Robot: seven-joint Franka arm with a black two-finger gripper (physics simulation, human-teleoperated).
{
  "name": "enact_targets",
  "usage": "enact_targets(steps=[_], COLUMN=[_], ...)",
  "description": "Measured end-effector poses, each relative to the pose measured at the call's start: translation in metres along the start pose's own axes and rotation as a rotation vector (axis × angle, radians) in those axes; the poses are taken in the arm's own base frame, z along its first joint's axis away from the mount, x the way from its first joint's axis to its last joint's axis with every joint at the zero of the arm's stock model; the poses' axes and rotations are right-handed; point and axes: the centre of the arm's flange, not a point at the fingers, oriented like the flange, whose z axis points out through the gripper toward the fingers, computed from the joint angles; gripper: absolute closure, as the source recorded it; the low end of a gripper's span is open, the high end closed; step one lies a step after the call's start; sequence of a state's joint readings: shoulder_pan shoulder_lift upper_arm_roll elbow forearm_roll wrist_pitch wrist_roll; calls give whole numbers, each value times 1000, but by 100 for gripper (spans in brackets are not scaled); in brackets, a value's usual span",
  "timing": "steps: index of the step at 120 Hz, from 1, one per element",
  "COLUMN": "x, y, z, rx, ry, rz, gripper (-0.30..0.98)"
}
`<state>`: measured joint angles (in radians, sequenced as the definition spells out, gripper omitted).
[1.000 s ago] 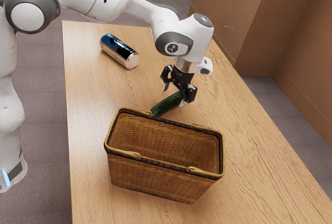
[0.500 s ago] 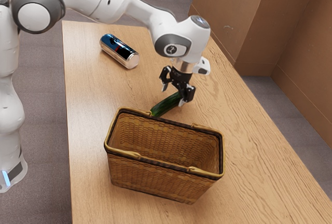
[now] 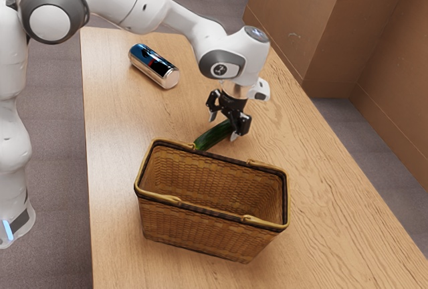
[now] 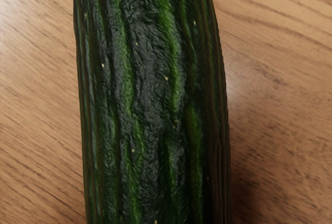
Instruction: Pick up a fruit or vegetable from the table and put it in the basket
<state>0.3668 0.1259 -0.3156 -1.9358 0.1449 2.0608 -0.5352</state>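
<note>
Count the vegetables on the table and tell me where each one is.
1: a cucumber, lying on the table beside the basket, beneath the open gripper. Another could be hidden behind the basket's near wall.

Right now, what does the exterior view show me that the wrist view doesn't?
Exterior view: the white arm, the gripper with its fingers apart, the woven basket, a shiny can lying on its side, and the grey floor.

Wrist view: close detail of the cucumber, with bright green streaks and tiny pale specks on its dark skin.

Both: that cucumber and the wooden table.
</note>
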Motion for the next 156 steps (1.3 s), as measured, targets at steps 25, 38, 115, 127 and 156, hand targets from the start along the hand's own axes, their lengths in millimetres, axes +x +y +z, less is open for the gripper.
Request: enact_targets(steps=[25,38,115,127,156], x=[1,2,3,4,4], y=[-5,-5,-3,-2,-3], z=[5,9,18,17,14], rx=[1,-1,-9,-11,-11], ry=[-5,-10,-14,-11,-4], rz=[-7,-7,-5,-6,-8], gripper=[0,0,4,25,45])
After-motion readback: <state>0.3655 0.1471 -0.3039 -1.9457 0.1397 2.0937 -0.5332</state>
